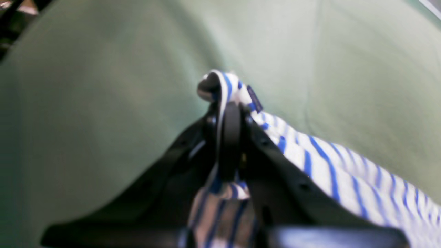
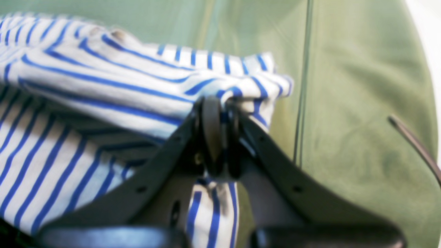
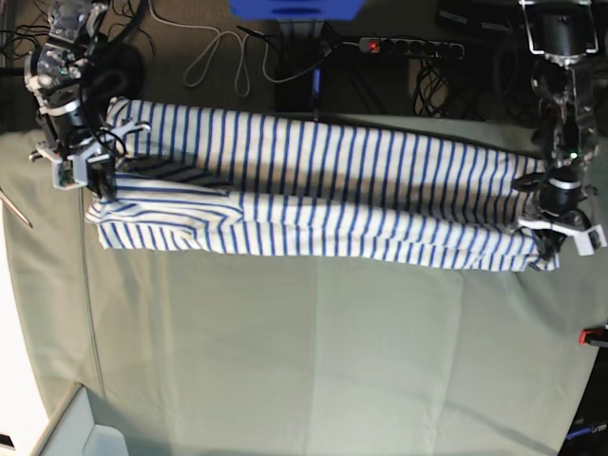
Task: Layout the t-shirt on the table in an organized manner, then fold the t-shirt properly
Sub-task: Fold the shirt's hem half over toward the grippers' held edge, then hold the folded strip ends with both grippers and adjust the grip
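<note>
The white t-shirt (image 3: 313, 195) with blue stripes is stretched in a long band across the far part of the table (image 3: 313, 361). My left gripper (image 3: 551, 249) is shut on its right end; in the left wrist view the gripper (image 1: 229, 113) pinches a striped edge (image 1: 330, 172) beside a small dark label (image 1: 254, 98). My right gripper (image 3: 100, 185) is shut on the left end; in the right wrist view the gripper (image 2: 218, 113) clamps bunched striped cloth (image 2: 103, 86). The shirt looks folded lengthwise, with a sleeve flap near the left end.
The pale green table cloth (image 2: 361, 103) extends toward the near side of the base view. A red clamp (image 3: 594, 334) sits at the right edge. Cables and a power strip (image 3: 408, 45) lie on the floor behind. A thin rod (image 2: 413, 144) shows at the left edge.
</note>
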### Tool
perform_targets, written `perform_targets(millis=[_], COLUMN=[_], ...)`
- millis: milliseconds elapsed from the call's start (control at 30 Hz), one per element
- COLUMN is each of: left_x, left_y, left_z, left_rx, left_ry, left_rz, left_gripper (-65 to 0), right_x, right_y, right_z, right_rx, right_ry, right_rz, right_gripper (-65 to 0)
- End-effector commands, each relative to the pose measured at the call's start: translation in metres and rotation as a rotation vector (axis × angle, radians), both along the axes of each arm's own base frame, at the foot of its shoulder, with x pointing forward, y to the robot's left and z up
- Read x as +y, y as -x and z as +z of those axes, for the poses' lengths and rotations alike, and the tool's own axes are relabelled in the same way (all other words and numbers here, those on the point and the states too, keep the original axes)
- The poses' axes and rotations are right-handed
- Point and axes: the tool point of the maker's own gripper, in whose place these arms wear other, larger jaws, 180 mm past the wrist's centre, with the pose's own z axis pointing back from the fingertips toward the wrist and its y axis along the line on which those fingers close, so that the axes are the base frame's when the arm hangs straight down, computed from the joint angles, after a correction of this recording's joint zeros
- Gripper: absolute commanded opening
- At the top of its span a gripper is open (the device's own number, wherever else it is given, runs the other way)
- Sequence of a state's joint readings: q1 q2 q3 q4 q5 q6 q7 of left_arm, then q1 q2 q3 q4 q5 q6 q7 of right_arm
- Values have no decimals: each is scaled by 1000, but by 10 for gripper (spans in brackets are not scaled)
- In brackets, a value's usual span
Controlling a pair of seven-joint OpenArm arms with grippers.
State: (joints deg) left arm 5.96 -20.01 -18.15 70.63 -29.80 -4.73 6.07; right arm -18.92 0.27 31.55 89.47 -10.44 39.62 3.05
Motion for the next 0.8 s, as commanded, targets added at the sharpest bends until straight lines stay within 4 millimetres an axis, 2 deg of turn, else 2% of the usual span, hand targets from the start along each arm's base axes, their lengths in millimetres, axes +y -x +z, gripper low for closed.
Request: perform_targets(millis=[0,100,467,700,767], left_x=[9,11,10,10,12], left_y=[-9,-2,25,32,37], left_z=[25,24,-4,-9,-12], left_rx=[-73,-67,11,27,36], left_ry=[-36,-40,-29,-29,-31], left_rz=[3,9,15,17,21], left_gripper=[-649,-649,-649,-649,-649], right_x=[-2,-3,0,4,5], right_y=[-4,0,32,49,51], right_z=[15,13,-8,-38,-40], right_rx=[-56,-48,39,111,86], right_ry=[1,4,-9,-69,-94], right_rz=[11,6,5,-21,-28], right_gripper=[-650,-650,-650,-650,-650])
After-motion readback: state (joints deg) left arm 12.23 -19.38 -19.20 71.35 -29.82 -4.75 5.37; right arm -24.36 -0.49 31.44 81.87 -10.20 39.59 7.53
